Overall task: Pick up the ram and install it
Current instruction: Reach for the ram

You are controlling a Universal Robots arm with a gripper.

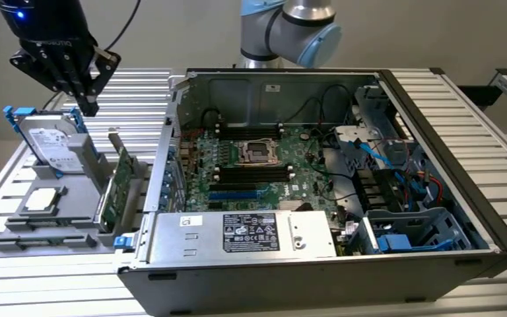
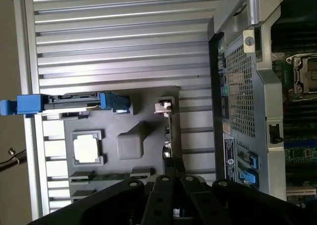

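The ram (image 2: 111, 176) is a thin green stick lying edge-up in a slot of the grey holder (image 2: 130, 146), beside the square silver processor chip (image 2: 88, 148). My gripper (image 1: 89, 105) hangs high above the holder's (image 1: 68, 198) right side, near the large green card. Its dark fingers (image 2: 173, 178) look pressed together with nothing between them. They are well apart from the ram. The open computer case (image 1: 324, 172) holds the motherboard (image 1: 280, 188), whose black memory slots (image 1: 253, 173) lie near the processor socket (image 1: 259, 152).
A large green expansion card (image 1: 119, 188) stands upright in the holder, next to the case wall. A hard drive with blue rails (image 2: 74, 103) sits at the holder's end. Inside the case are the power supply (image 1: 249, 234), cables and blue drive cages (image 1: 412, 231). A slatted metal table (image 2: 124, 36) lies underneath.
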